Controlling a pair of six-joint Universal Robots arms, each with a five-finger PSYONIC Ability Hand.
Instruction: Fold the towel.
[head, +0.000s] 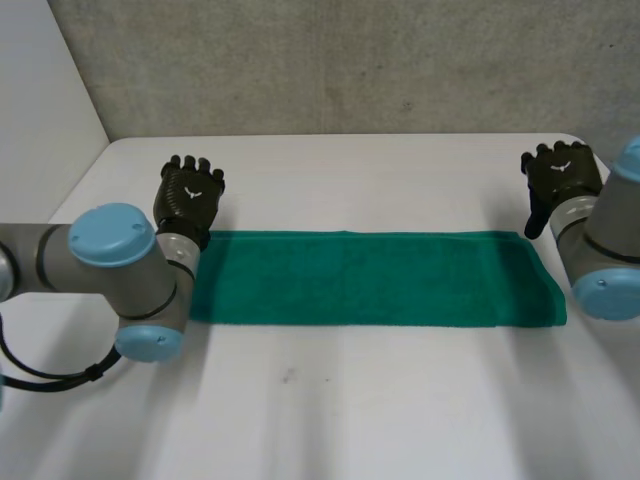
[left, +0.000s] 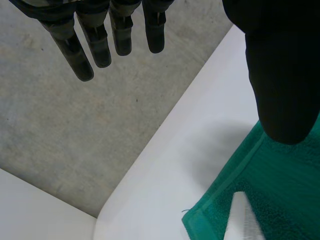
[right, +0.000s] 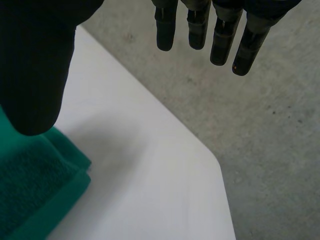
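A green towel (head: 370, 278) lies flat on the white table (head: 330, 400) as a long folded strip running left to right. My left hand (head: 188, 197) hovers just behind the towel's far left corner (left: 200, 220), fingers (left: 97, 40) straight and apart from the thumb, holding nothing. My right hand (head: 558, 175) is behind the towel's far right corner (right: 75, 165), its fingers (right: 220, 35) straight too, nothing between them and the thumb. In both wrist views the thumb partly covers the towel's edge.
A grey concrete wall (head: 350, 60) stands behind the table's far edge. The table's rounded far corners (right: 215, 160) lie close beyond each hand. Bare tabletop stretches in front of the towel.
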